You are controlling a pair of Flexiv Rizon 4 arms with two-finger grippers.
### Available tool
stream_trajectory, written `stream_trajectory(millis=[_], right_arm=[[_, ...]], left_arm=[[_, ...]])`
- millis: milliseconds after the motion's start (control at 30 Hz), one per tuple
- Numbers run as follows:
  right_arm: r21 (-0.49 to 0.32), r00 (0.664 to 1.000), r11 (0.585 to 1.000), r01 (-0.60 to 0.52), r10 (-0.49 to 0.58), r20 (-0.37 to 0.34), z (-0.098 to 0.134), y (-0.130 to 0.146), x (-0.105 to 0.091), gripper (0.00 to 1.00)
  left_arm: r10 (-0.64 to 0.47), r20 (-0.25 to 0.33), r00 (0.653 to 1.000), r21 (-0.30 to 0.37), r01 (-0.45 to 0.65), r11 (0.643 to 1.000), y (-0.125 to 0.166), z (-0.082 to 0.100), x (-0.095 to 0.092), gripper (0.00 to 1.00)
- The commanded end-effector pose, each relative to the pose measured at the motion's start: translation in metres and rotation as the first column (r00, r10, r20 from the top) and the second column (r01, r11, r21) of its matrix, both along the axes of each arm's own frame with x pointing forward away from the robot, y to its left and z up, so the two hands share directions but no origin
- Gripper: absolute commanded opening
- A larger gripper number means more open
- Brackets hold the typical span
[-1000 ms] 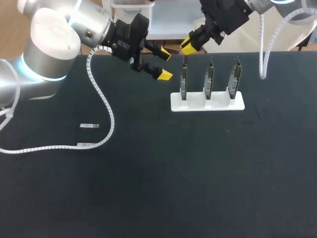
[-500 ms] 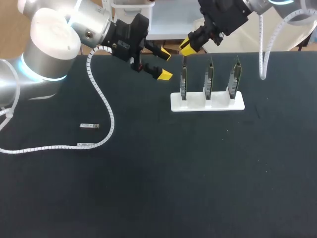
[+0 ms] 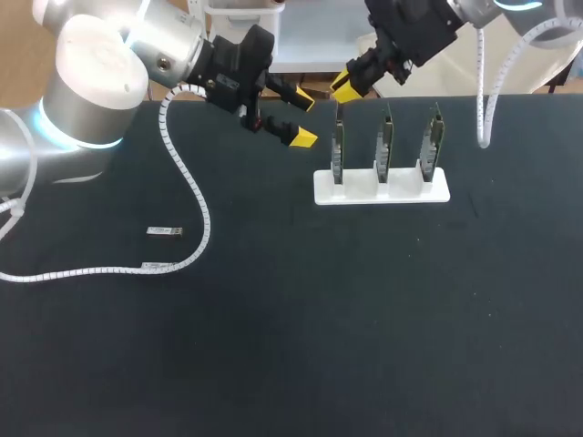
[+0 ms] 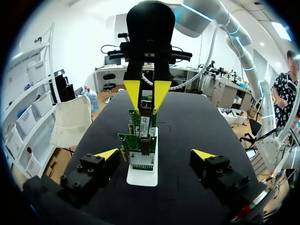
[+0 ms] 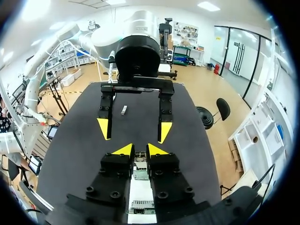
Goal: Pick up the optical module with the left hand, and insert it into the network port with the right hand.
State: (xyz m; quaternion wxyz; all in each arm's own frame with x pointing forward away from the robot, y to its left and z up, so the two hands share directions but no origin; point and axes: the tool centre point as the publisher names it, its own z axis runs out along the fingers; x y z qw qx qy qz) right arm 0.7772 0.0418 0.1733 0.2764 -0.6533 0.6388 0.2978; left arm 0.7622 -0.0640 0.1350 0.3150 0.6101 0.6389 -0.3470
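Table [image 3: 364, 319]: matt black, cloth-like | stand [image 3: 407, 188]: smooth white plastic | optical module [image 3: 165, 232]: silvery metal | left arm shell [image 3: 91, 82]: glossy | cable wrap [image 3: 196, 214]: white plastic

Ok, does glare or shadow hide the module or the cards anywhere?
Head view: the white shell of the left arm glares, yet the module shows pale on the dark table. Left wrist view: the cards are evenly lit, no hard shadow. Right wrist view: the module shows plainly too.
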Motion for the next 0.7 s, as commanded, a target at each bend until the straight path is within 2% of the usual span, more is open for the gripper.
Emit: stream_trajectory(millis=[33,700], right_arm=[[-0.005,1.000,1.000,0.010,-0.010,0.013,-0.0042,-0.0018,-0.0042,0.00],[0.019,0.999,1.000,0.011,-0.012,0.032,0.0055,-0.0016,-0.0051,0.00]], left_arm=[[0.000,-0.001,1.000,0.003,0.000,1.000,-0.0007,-0.0001,0.0007,1.00],[0.000,-0.001,1.000,0.003,0.000,1.000,-0.0007,-0.0001,0.0007,1.00]])
